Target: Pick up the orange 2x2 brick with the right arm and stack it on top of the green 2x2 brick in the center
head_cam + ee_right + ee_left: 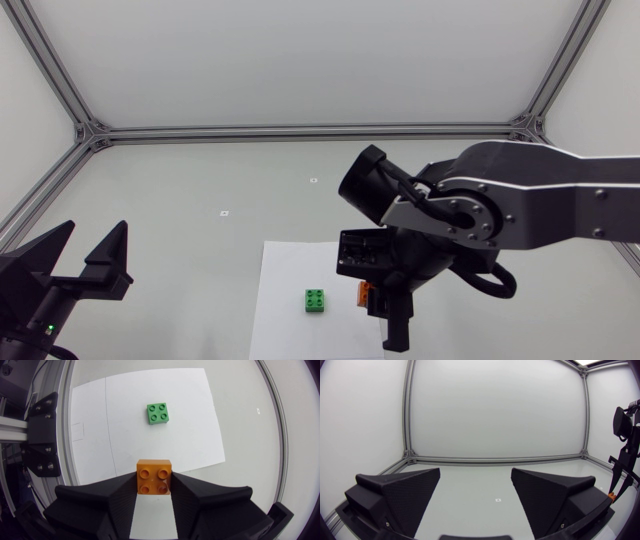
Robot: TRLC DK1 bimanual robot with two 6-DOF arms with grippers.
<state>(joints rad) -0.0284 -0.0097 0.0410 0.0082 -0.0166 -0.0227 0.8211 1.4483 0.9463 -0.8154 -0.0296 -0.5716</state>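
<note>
The orange 2x2 brick (pixel 154 477) sits studs-up between the fingertips of my right gripper (pixel 154 487), which is shut on it from both sides. In the head view the same orange brick (pixel 364 293) peeks out beside the right gripper (pixel 378 305), just right of the green 2x2 brick (pixel 316 300). From the right wrist, the green brick (pixel 160 413) lies ahead of the fingers on the white paper sheet (pixel 125 420), well apart from the orange one. My left gripper (pixel 88 262) stands open and empty at the table's left front, far from both bricks.
The white sheet (pixel 285 290) covers the table's front centre. Aluminium frame rails (pixel 300 131) run along the table's back and sides. In the left wrist view the left gripper (pixel 476 502) faces the back wall, with my right arm (pixel 626 455) off to one side.
</note>
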